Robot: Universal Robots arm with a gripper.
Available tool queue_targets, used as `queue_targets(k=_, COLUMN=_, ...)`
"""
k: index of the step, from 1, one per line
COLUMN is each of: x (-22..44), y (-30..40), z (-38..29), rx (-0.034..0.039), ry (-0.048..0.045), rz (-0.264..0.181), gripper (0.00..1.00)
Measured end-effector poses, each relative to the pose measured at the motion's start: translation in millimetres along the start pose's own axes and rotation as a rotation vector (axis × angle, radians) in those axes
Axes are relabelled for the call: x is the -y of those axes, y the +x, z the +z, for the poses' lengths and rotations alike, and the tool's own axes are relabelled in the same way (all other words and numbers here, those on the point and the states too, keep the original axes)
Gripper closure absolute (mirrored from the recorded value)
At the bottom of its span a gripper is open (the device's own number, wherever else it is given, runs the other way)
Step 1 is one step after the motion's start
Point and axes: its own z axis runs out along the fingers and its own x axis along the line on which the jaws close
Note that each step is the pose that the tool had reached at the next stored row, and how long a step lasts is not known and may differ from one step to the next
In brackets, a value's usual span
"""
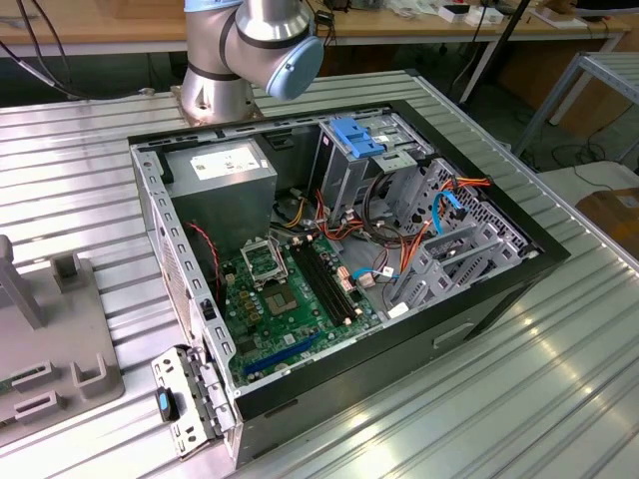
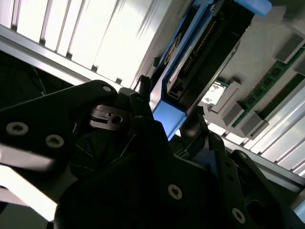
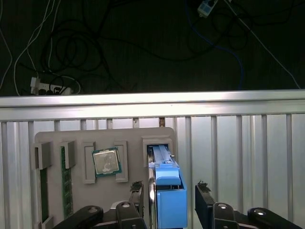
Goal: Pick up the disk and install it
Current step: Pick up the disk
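Note:
The disk (image 3: 164, 160), grey metal with a blue plastic rail frame, stands on edge in a slot of the grey fixture tray (image 3: 95, 138). My gripper (image 3: 170, 192) straddles it, with one black finger (image 3: 204, 194) on each side. A thin gap shows between the fingers and the blue frame, so the gripper is open. In the second wrist view the disk (image 2: 200, 52) runs away from the gripper (image 2: 169, 121) at a slant. The exterior view has the arm's base (image 1: 245, 50) behind the open computer case (image 1: 479, 299).
A processor chip (image 3: 106, 162) and a memory stick (image 3: 66, 181) also sit on the tray, which lies near the ribbed metal table's edge (image 3: 152, 107). Inside the case are a blue-topped drive cage (image 1: 354, 140), a power supply (image 1: 220, 175), a motherboard (image 1: 290, 299) and loose cables (image 1: 399, 235).

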Motion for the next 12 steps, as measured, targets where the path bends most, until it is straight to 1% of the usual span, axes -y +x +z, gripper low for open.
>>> queue_targets(k=1, x=0.0, y=0.0, z=0.0, rx=0.0000, ry=0.0000, rz=0.000, gripper=0.55)
queue_targets(k=2, x=0.0, y=0.0, z=0.0, rx=-0.0001, ry=-0.0002, rz=0.000, gripper=0.63)
queue_targets(k=12, x=0.0, y=0.0, z=0.2, rx=0.0000, ry=0.0000, rz=0.000, gripper=0.63)
